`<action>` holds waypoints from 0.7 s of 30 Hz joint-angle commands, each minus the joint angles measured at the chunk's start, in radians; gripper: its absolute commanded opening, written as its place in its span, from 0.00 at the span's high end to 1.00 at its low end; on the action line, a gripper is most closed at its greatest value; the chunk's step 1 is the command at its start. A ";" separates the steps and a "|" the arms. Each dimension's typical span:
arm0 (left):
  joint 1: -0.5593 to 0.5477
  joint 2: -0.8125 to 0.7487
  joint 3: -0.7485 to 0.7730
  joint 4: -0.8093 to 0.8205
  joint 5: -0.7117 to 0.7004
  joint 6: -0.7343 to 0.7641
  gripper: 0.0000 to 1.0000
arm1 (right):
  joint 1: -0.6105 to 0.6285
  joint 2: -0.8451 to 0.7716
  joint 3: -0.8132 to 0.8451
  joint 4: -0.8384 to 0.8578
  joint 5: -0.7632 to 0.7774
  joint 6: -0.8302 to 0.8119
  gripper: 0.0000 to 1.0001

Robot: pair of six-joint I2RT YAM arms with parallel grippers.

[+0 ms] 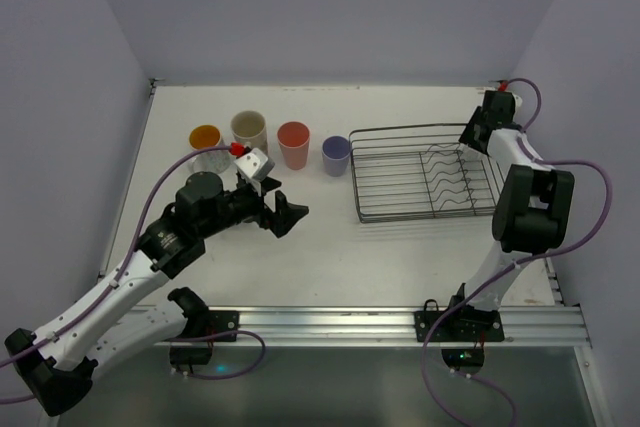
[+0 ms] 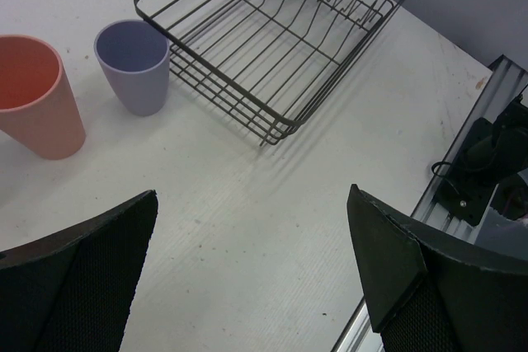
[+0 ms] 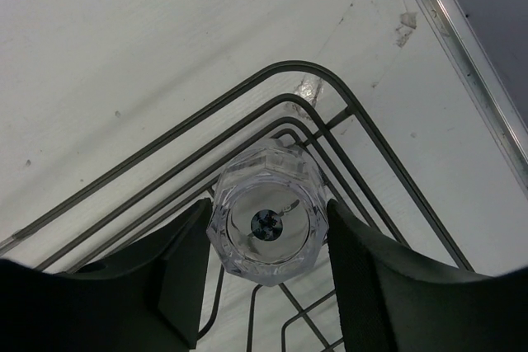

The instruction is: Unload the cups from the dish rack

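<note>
The last cup to come out looks like the clear glass [image 3: 266, 222], standing upside down in the far right corner of the dish rack [image 1: 395, 182], tight inside the bend where two rim wires meet. The right claw [image 1: 474, 135] comes down over it with one finger [image 3: 177, 261] on each side. The pads sit at the glass's sides or a hair off, and I can't tell whether the pinch is made.

To do this well, I'd want both pads flat on opposite faces of the glass and low enough not to slip on the smooth wall. Then it needs a straight lift until the mouth is above the top rim wire. Any sideways pull before that would knock it on the corner wires or drag the rack.

Room is tight there. The table's [image 1: 330, 247] far right corner and the side wall are close behind the arm, and the wavy dividers lie just on the near side of the glass. The open way out is up, then toward the middle of the table.

An orange cup [image 1: 204, 136], a cream cup [image 1: 249, 129], a salmon cup [image 1: 293, 144] and a lavender cup [image 1: 336, 155] already stand in a row off the rack's left edge. Bare surface lies in front of them and along the near edge. The left claw [image 1: 280, 209] hangs over that stretch, spread wide and holding nothing, so the set-down should stay clear of it.
</note>
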 commanded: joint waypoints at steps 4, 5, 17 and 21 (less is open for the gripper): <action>-0.002 0.002 0.002 0.017 -0.022 0.030 0.00 | 0.002 -0.036 0.012 0.000 0.060 -0.010 0.67; 0.000 0.005 0.003 0.017 -0.022 0.032 0.00 | 0.005 -0.062 0.009 0.004 0.075 -0.010 0.70; -0.002 0.055 0.023 0.031 -0.005 0.000 0.00 | 0.074 -0.435 -0.180 0.075 0.036 0.062 0.81; 0.000 0.082 0.046 0.050 0.044 -0.045 0.00 | 0.163 -0.585 -0.289 0.130 -0.013 0.096 0.81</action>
